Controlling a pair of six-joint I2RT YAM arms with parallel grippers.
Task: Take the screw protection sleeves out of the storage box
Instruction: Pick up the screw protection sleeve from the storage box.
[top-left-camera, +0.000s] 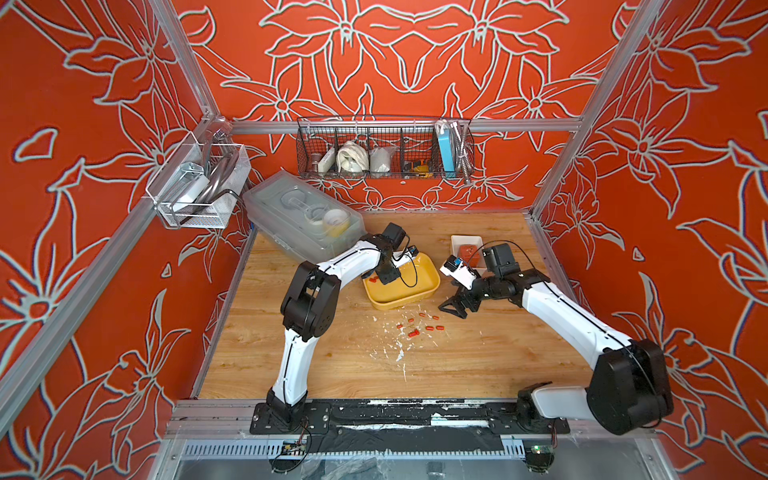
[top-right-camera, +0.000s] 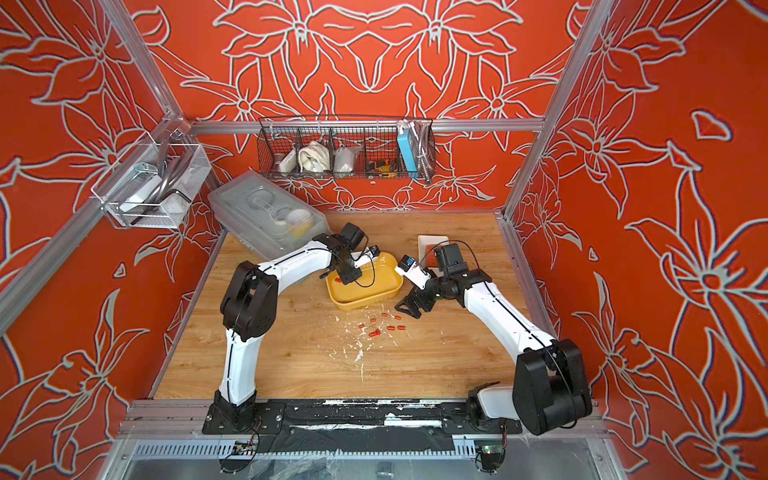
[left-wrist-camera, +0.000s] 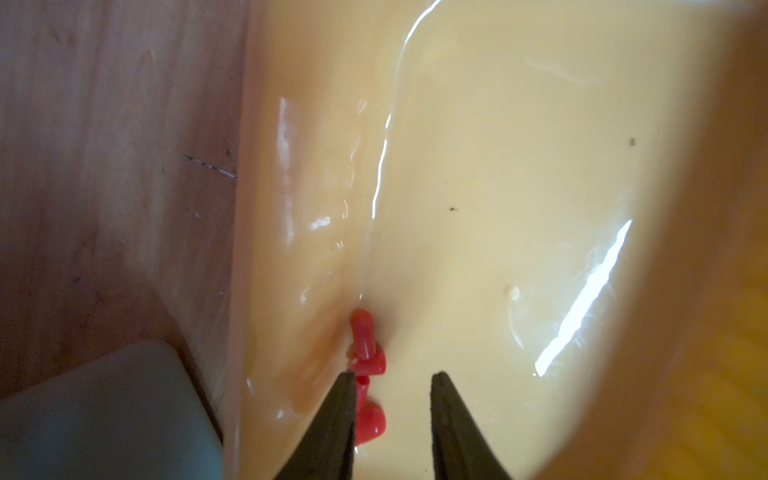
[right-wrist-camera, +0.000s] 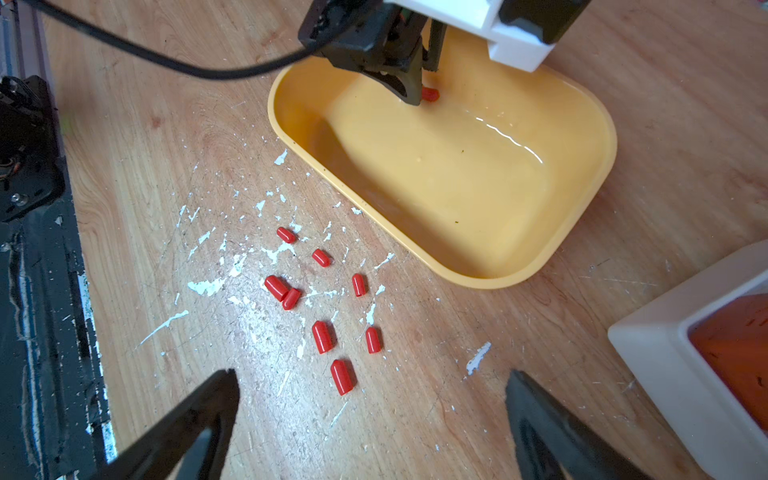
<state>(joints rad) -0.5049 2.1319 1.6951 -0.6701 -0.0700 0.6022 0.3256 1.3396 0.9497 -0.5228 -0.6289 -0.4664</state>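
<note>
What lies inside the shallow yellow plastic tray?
A small clump of red capsule-like sleeves by the tray wall, at the open left gripper. One finger covers part, so the count is unclear.

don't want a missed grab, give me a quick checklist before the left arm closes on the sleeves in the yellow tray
1. Target present: clump of sleeves against the yellow tray wall: ok.
2. Grip free: left gripper empty, fingers apart: ok.
3. Sleeve centred between fingers: one hugs a finger, the rest lie ahead: not ok.
4. Fingertips touching tray floor: cannot tell.
5. Other arm clear: right gripper open, outside tray: ok.
6. Drop spot: loose sleeves lie on the table, apart from tray: ok.
</note>
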